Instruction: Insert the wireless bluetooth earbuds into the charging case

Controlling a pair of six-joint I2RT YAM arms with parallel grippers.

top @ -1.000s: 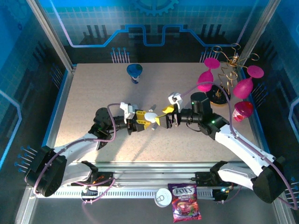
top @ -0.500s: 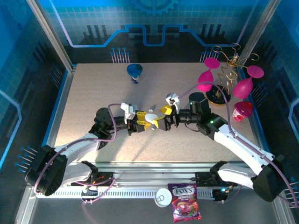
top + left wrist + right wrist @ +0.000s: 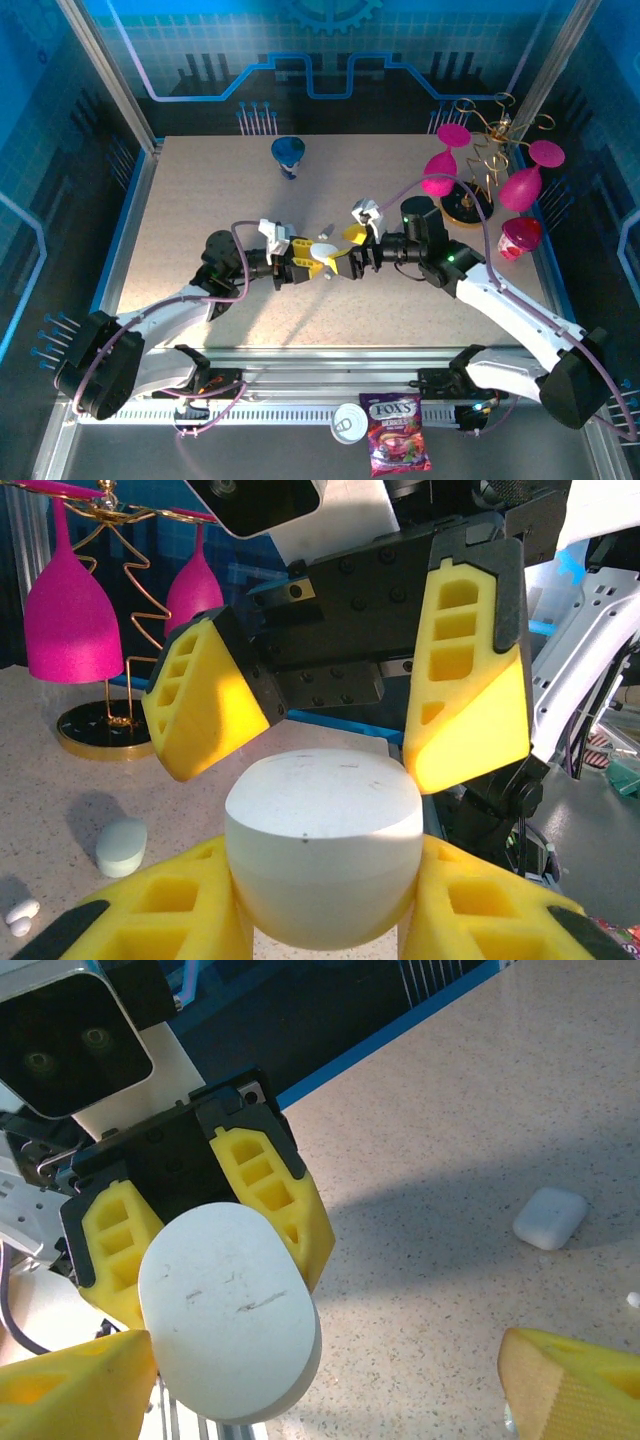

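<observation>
Presently, both arms are reaching inward; the left tool (image 3: 316, 260) is pinching the charging case (image 3: 322, 249), the right tool (image 3: 348, 249) is gaping opposite.

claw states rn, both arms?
Left claw: closed, holding the white charging case.
Right claw: open, right by that case, holding nothing.

A speckled beige table (image 3: 200, 190) sits inside blue circuit-patterned walls (image 3: 330, 60), framed by aluminium posts (image 3: 108, 75).

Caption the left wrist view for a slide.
Left hand grips a closed white case while the open right hand faces it.
</observation>
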